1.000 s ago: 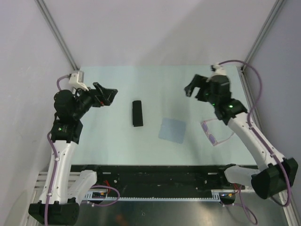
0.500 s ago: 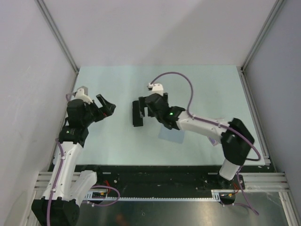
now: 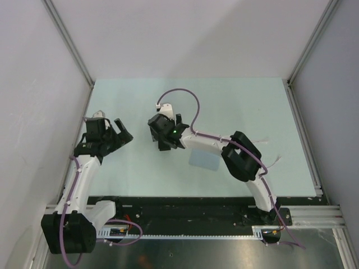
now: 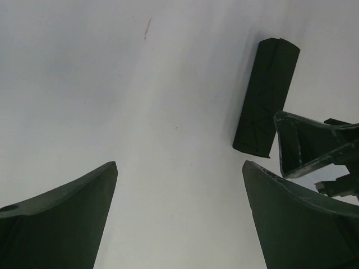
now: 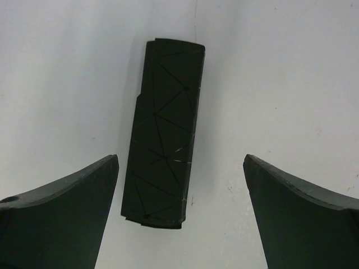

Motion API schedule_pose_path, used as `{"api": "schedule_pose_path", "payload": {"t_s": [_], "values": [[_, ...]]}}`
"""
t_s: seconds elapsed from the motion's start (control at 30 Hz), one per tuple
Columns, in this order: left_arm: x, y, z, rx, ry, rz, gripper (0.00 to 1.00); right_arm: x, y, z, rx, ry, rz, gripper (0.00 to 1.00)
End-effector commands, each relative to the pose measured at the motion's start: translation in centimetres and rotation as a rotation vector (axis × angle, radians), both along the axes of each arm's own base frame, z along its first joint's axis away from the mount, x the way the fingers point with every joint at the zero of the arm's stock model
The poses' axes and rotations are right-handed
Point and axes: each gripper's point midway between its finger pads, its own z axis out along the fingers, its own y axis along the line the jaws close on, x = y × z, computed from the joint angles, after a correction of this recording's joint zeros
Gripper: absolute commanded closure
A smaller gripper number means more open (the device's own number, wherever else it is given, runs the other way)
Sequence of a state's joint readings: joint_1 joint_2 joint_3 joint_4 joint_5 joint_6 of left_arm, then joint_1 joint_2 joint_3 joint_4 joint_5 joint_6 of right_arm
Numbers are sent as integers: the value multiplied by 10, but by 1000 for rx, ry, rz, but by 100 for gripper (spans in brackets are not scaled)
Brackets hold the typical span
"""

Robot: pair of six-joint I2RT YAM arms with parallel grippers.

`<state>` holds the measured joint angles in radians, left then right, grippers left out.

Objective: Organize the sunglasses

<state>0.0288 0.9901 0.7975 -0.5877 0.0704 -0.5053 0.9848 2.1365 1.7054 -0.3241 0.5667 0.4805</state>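
While the right gripper (image 5: 180,161) hangs spread wide over the black oblong faceted case (image 5: 168,112) and the left gripper (image 4: 179,165) stands equally spread nearby, the thin pale-framed sunglasses (image 3: 276,162) lie far right, mostly hidden under the right arm's elbow; likely light, slippery and fragile, they are best pinched at the bridge, sparing the lenses.

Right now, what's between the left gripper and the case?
Just bare table between the left gripper and the case; top and left wrist views show it.
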Motion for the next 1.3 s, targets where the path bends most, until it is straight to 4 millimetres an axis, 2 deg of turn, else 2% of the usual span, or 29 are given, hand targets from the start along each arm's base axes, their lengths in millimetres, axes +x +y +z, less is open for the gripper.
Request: {"api": "schedule_pose_path", "payload": {"t_s": [0.0,0.17,0.47,0.67,0.93,1.1,1.2,1.23,1.27], "values": [[3,13,8,12,-14,50,0,7,1,1,-33,-6,-42,0],[2,30,-1,39,23,118,0,9,5,-25,-61,42,-19,0],[2,30,-12,22,66,119,0,11,23,-29,-49,69,30,0],[3,29,-16,4,84,125,0,10,12,-53,-101,108,-1,1],[3,23,-23,-30,110,111,0,11,6,-60,-127,104,-3,5],[6,19,-21,-52,109,97,0,6,10,-65,-116,123,26,14],[9,18,-18,-58,104,95,0,2,11,-67,-114,132,41,25],[10,18,-16,-61,101,94,0,1,10,-69,-118,138,43,33],[10,18,-16,-62,103,93,0,0,9,-68,-117,140,45,37]]}}
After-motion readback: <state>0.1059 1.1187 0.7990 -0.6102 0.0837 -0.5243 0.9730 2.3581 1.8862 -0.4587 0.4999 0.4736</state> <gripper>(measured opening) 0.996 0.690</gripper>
